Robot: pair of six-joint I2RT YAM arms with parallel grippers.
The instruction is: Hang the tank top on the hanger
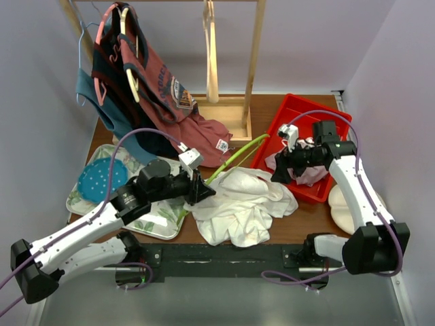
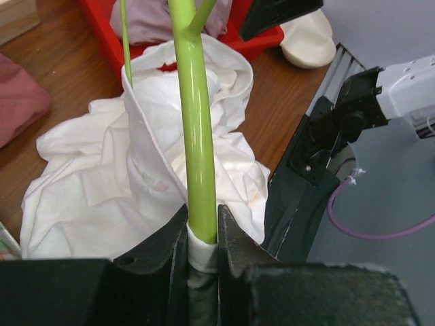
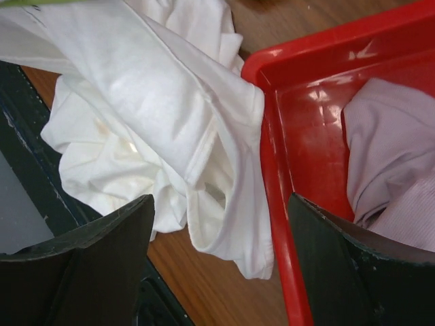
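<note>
Tank top [image 1: 241, 204] lay in a crumpled heap on the wooden table [image 1: 307, 221], near the middle of the near edge, its right side touching the left rim of the red bin [image 1: 269, 136]. The hanger [image 2: 197, 136] ran up out of the heap toward the far side. In the left wrist view a hemmed loop of white cloth curled around its bar, so one opening seemed to be started over the hanger. The rest looked undone: most of the cloth was bunched on the table, not spread over the hanger's shoulders.

The left claw [image 2: 202, 224] was closed tight on the hanger's bar, with a strip of white pinched at the same spot; whether cloth or tape could not be told. Its arm reached in low from the left, over the flowered tray [image 1: 81, 200]. The right claw [image 3: 221, 217] stood wide open with nothing in it, pointing down over the tank top's edge just beside the bin's rim, its arm bent in from the right.
</note>
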